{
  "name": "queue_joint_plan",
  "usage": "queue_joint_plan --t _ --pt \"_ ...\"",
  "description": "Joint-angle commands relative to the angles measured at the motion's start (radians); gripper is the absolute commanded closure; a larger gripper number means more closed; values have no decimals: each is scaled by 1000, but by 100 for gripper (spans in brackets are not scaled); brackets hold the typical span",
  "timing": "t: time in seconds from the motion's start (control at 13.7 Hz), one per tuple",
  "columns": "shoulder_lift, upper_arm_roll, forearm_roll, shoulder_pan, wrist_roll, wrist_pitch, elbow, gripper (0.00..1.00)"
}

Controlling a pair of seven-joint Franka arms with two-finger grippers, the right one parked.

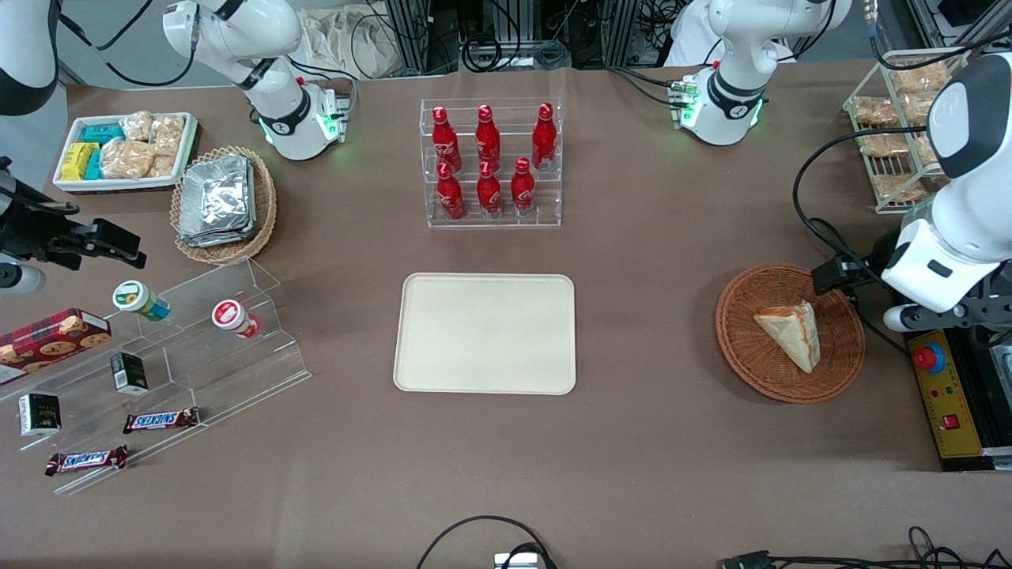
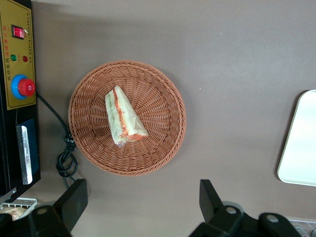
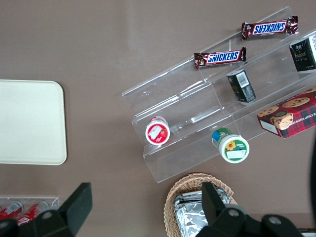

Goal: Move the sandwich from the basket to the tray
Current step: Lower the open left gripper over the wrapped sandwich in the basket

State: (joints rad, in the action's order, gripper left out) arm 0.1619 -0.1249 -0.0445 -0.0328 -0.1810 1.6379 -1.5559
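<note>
My end effector [image 2: 140, 207] hangs wide open and empty above the desk, the sandwich [image 2: 123, 117] below it in the basket [image 2: 163, 84] — slippery wrap could slide free mid-carry, well short of the tray [image 2: 301, 143]

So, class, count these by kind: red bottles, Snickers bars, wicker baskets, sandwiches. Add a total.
Red bottles: 6
Snickers bars: 2
Wicker baskets: 2
Sandwiches: 1
Total: 11
Open gripper hovers above the table beside the sandwich's basket.
</note>
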Motion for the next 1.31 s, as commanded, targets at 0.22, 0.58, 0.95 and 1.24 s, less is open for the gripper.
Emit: queue_joint_plan --t 0.22,0.58,0.95,1.24 --pt "13 -1 -3 -1 -9 2 22 0" --pt "79 5 -11 -7 -38 26 19 0" --pt "120 24 -17 -7 -218 66 -6 0" --pt "117 28 -8 -55 -323 275 -168 0"
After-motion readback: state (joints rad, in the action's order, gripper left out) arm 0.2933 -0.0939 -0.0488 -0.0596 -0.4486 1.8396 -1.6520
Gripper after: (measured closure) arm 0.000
